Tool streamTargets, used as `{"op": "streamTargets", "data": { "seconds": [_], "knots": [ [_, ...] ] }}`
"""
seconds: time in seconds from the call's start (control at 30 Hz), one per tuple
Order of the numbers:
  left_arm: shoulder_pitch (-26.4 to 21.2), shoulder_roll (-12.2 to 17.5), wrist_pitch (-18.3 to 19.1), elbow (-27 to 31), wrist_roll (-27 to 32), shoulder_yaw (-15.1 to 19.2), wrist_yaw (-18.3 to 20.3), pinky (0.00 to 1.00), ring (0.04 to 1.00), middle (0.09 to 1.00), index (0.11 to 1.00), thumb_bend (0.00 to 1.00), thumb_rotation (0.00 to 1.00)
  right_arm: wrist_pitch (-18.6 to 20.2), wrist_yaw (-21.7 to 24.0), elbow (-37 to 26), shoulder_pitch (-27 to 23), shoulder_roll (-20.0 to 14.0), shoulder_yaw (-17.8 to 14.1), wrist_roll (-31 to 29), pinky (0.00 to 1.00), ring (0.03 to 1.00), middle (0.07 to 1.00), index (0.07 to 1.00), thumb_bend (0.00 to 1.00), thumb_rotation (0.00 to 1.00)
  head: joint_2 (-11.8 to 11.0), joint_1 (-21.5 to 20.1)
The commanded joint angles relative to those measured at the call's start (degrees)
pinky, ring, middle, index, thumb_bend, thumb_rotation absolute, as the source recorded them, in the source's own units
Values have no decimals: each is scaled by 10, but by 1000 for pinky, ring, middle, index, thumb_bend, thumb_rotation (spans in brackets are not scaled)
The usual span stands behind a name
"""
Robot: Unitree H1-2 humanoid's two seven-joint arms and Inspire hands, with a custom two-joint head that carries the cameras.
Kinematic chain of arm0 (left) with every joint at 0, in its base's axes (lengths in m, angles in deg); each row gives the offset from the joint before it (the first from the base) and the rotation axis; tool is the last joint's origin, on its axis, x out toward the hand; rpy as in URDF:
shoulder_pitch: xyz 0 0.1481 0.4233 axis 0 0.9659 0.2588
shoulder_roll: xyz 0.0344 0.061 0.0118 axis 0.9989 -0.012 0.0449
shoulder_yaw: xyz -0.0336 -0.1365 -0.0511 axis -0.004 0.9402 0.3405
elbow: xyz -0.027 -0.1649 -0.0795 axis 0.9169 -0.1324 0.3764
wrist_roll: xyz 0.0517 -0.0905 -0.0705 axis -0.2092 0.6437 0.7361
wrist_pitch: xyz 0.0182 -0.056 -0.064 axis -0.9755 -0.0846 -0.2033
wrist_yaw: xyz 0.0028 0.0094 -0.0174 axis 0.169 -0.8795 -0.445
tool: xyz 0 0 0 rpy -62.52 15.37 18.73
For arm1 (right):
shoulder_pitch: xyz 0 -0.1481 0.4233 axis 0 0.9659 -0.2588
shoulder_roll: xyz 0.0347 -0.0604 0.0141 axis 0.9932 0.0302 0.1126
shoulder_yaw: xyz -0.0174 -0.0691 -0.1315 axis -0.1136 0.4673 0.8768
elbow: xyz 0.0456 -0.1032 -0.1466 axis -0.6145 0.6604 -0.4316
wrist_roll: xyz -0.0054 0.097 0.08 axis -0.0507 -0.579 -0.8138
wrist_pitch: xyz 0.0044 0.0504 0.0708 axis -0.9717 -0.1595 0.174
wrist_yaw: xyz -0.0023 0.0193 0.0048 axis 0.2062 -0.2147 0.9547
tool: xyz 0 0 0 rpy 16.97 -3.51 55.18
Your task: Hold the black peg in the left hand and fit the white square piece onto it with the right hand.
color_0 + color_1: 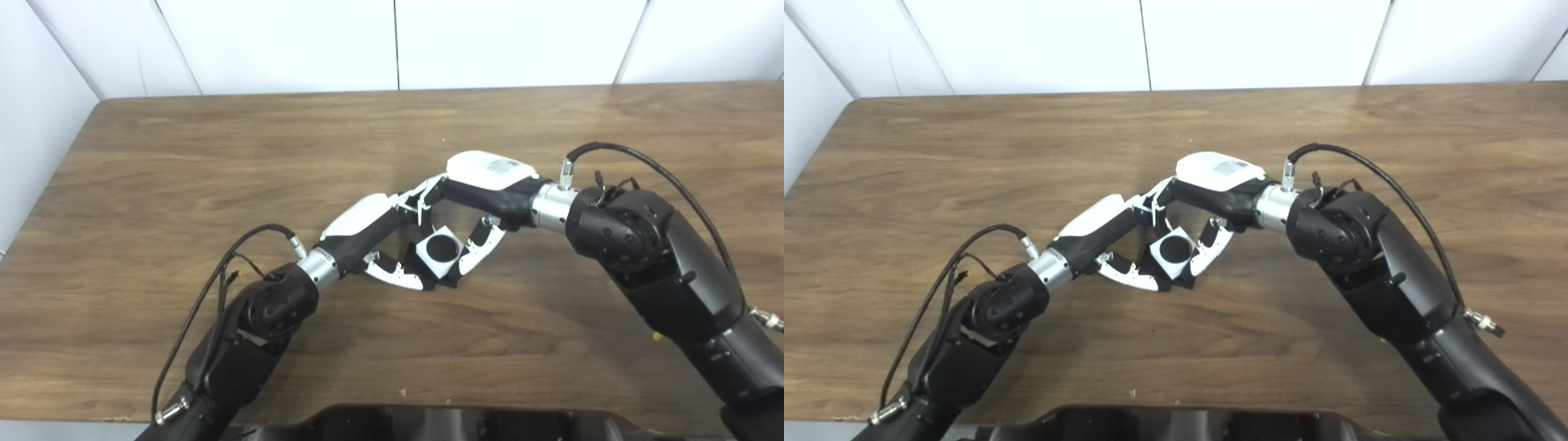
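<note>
The white square piece (441, 250) sits tilted at the table's middle, and its round centre looks black. Black parts of the peg (446, 283) show just beneath and in front of it. My left hand (367, 229) comes in from the lower left, with its thumb and fingers closed around the peg's black body. From the right, my right hand (484, 184) reaches over, its thumb pressed on the white piece's right side and its fingers on the far side. Whether the peg fills the hole cannot be told. In the right eye view the white piece (1173, 248) lies between both hands.
The brown wooden table (184, 153) ends at a white wall behind and drops off at the left edge. Black cables loop from both wrists. The robot's dark body edge (429, 422) lies along the picture's bottom.
</note>
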Motion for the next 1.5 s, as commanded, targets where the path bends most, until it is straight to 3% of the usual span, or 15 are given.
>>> {"op": "streamTargets", "data": {
  "seconds": [0.0, 0.63, 0.7, 0.73, 0.87, 1.07, 1.23, 1.37, 1.47],
  "knots": [
    [0, 10, 5, -10, -21, -7, 9, 1000, 1000, 978, 493, 520, 75, 8, 11, -10, -20, -7, -6, 1, 794, 865, 892, 803, 913, 341, 1, 1],
    [-1, 12, 9, -7, -21, -5, 12, 1000, 1000, 984, 498, 517, 80, 20, 20, -5, -20, -6, -15, -2, 823, 887, 910, 880, 927, 339, 1, -2],
    [-1, 13, 9, -6, -21, -3, 11, 996, 1000, 982, 645, 720, 189, 21, 17, -3, -19, -6, -17, -5, 823, 886, 909, 874, 922, 332, 1, -2],
    [-1, 14, 10, -5, -21, -2, 11, 994, 1000, 981, 687, 753, 219, 19, 14, -1, -19, -5, -19, -5, 818, 883, 906, 869, 918, 330, 0, -4],
    [2, 16, 15, 3, -17, 8, 11, 993, 1000, 974, 794, 784, 279, 10, -5, 7, -15, -1, -31, -9, 795, 863, 887, 842, 884, 331, -1, -7],
    [13, 7, 19, 7, 12, 41, 1, 936, 998, 952, 918, 826, 373, 0, -45, 27, -7, 7, -55, -11, 740, 834, 850, 799, 747, 399, -3, -8],
    [20, -3, 13, 7, 30, 64, -6, 865, 986, 952, 955, 798, 485, -3, -66, 46, -6, 9, -70, -15, 724, 828, 844, 792, 673, 314, -4, -8],
    [24, -6, 16, 12, 35, 73, -15, 834, 961, 949, 933, 788, 651, -3, -86, 55, -4, 12, -81, -12, 653, 786, 826, 768, 662, 285, -5, -11],
    [29, -10, 9, 13, 33, 82, -32, 737, 888, 922, 910, 796, 777, 5, -97, 61, -4, 12, -85, -3, 633, 781, 824, 754, 638, 260, -6, -12]
  ]
}}
